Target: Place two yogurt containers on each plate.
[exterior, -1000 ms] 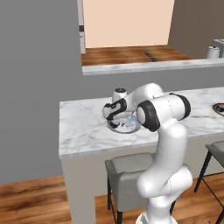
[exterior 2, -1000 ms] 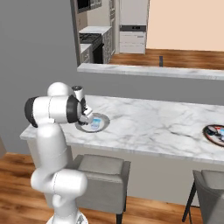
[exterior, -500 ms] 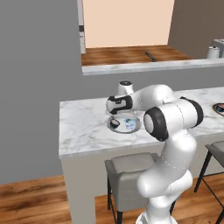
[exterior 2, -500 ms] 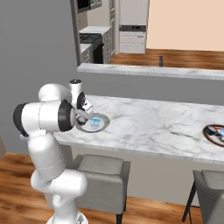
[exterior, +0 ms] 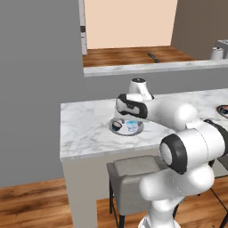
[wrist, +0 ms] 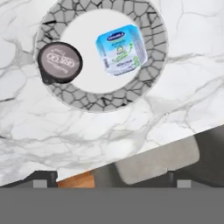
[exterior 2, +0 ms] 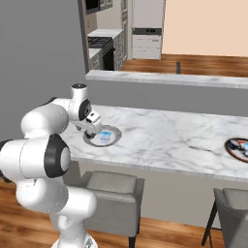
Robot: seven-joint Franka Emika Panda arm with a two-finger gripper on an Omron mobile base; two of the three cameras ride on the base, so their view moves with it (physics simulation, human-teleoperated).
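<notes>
On the marble surface (exterior: 89,129) sits the silver-grey plate (wrist: 154,26) with its crackled wide rim, near the front edge. Two yogurt containers lie on it: the light blue and white cup (wrist: 121,50) on the white centre, and the dark round cup (wrist: 59,62) with a greyish-brown top, resting partly on the rim. The two cups are apart, side by side. In the left base view the same plate (exterior: 138,129) shows just under the arm's wrist, with the blue cup (exterior: 131,126) and the dark cup (exterior: 117,125) on it; in the right base view the plate (exterior 2: 114,132) carries the blue cup (exterior 2: 104,139).

The end effector (exterior: 121,116) hangs above the plate, clear of both cups, holding nothing. Its finger tips (wrist: 40,183) show at the two lower corners of the hand view, spread wide apart.

The second plate (exterior 2: 229,147), with a dark reddish-brown rim, lies far along the surface towards the right, well apart from the first; something blue and white rests on it, too small to tell exactly. Its edge (exterior: 220,109) also shows in the left base view.

A grey stool (wrist: 157,162) stands below the front edge of the surface, right under the plate. Another stool (exterior 2: 232,203) stands further right. Nothing lies between the end effector and the cups.
</notes>
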